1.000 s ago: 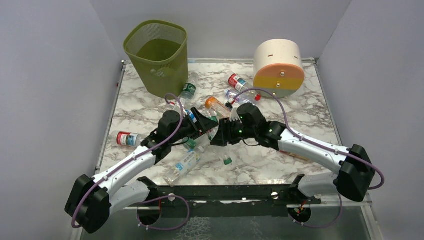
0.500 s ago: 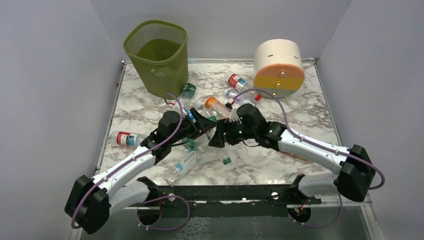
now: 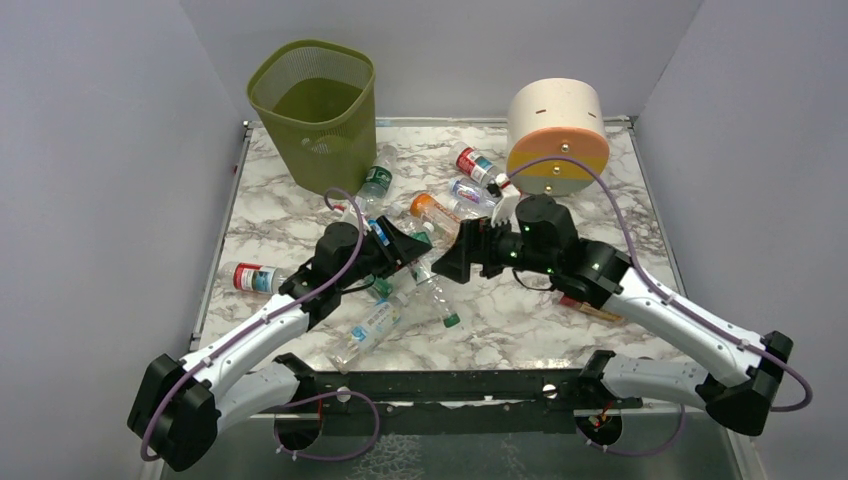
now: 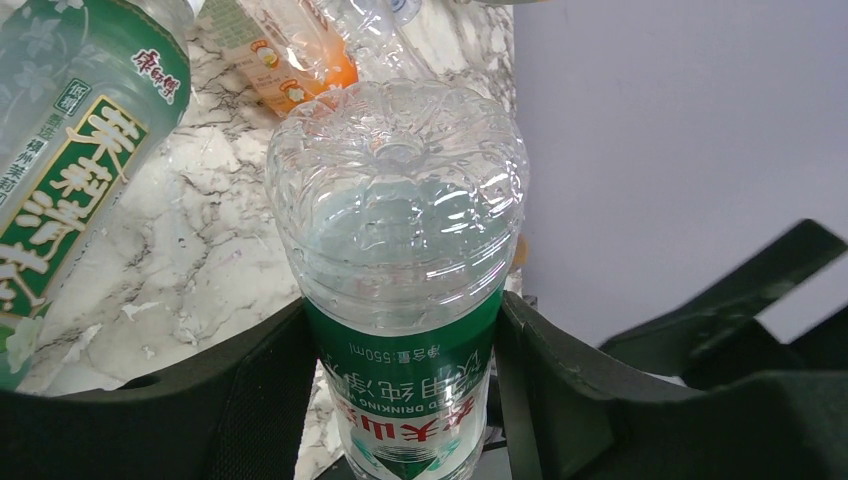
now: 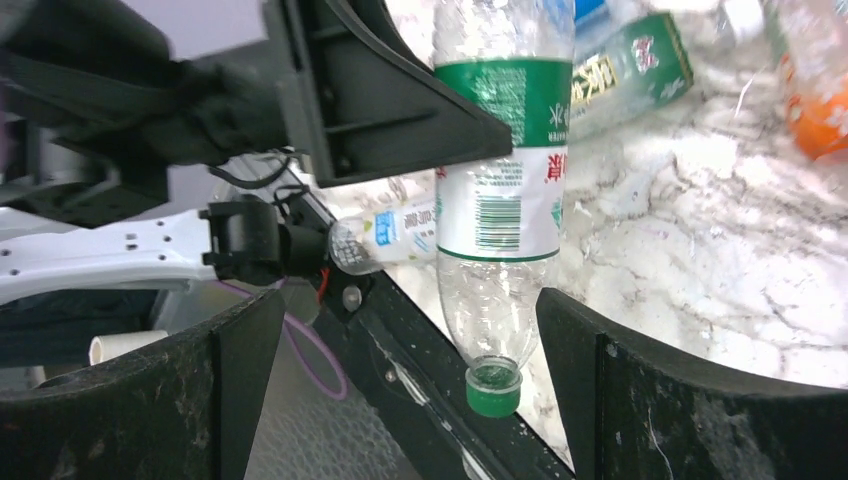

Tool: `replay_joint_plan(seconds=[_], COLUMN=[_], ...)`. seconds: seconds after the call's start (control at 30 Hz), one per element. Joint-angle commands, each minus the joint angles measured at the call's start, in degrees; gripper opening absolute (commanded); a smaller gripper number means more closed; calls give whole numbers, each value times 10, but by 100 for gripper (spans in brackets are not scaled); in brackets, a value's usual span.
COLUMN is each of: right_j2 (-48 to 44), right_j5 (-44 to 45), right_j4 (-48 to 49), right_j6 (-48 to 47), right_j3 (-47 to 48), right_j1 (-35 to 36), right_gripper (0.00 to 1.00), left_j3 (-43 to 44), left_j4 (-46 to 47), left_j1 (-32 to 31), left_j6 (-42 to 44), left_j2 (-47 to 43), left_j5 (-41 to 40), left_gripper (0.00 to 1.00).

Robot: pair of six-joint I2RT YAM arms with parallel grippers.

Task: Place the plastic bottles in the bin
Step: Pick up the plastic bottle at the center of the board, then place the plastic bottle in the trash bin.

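Bin (image 3: pixel 330 150) at the far-left corner of the desk (image 3: pixel 530 325) shows only its mesh inside. We find the left hand (image 3: pixel 410 250) clamping a green-labelled bottle (image 4: pixel 400 250), the right hand (image 3: pixel 455 262) released.

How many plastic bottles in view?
9 bottles visible: one in the left gripper, one far left, one by the bin, two by the cylinder, three centre, one front. More may be hidden.

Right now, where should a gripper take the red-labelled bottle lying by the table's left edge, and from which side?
The red-labelled bottle lies flat on its side, by itself, pointing roughly left to right. So probably come straight down from above and close across its labelled middle, with one jaw in front of the round body and one behind.
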Motion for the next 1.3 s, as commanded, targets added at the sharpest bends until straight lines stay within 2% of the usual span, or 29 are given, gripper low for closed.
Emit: replay_joint_plan(seconds=[0.0,0.23,0.63,0.87,1.27], right_j2=[-30,-52,-80,-103,-134], right_j5=[54,58,75,80,73], right_j4=[-71,-86,-110,-115,-108], right_j6=[-18,-13,-10,-3,8], right_j3=[36,35,34,15,-28], right_j1=[4,4,4,4,4], right_gripper=[100,100,100,100,100], left_j3=[25,80,259,351,548], left_j4=[-19,-45,-95,-110,-130], left_j1=[-2,-2,18,66,209], left_j6=[18,50,133,162,194], left_j2=[-14,3,79,128,225], left_j5=[-21,-37,-69,-61,-9], left_gripper=[63,64,64,64,64])
